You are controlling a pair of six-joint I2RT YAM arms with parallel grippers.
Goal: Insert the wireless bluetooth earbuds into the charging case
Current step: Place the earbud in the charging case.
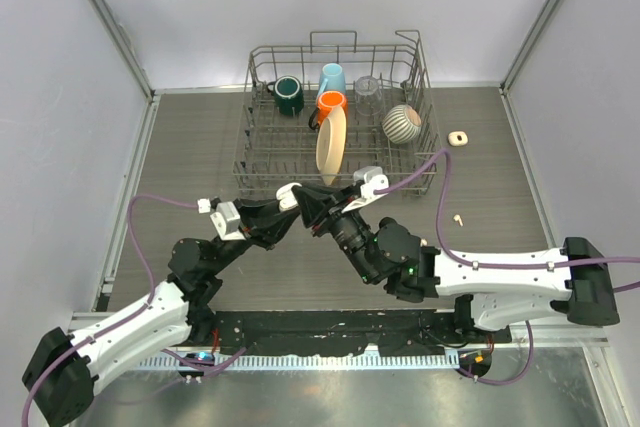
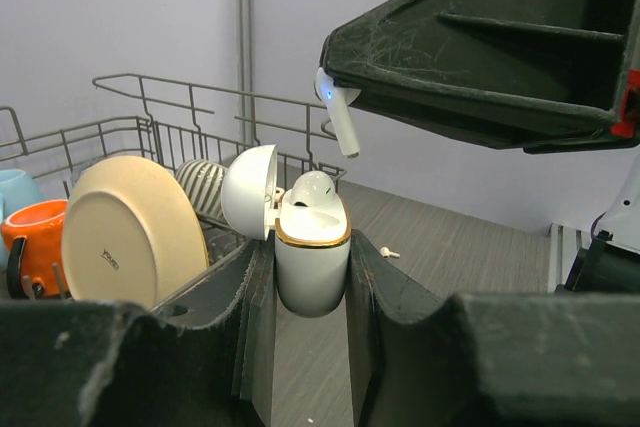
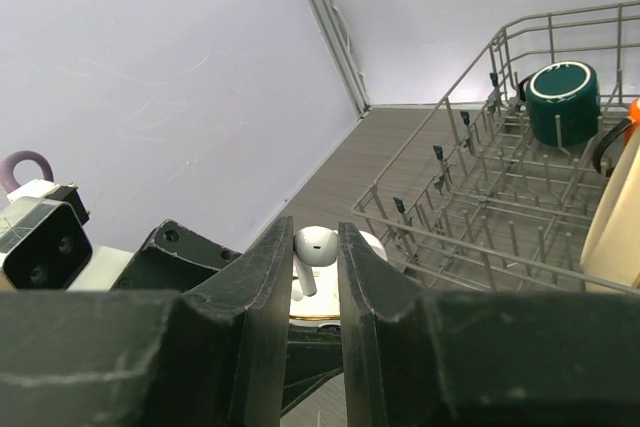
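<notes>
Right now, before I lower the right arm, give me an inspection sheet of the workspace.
Surface: grey wood-grain table.
Job's things: charging case, lid open, with a seated earbud inside; held earbud just above it, stem down; loose earbud on the table to the right.
Clutter: dish rack holding mugs and a plate; small cream object, cannot identify.
Grippers: left gripper shut on the charging case; right gripper shut on the held earbud.
Cables: purple cable looping over the table beside the rack.
Surroundings: pale walls, metal posts.
</notes>
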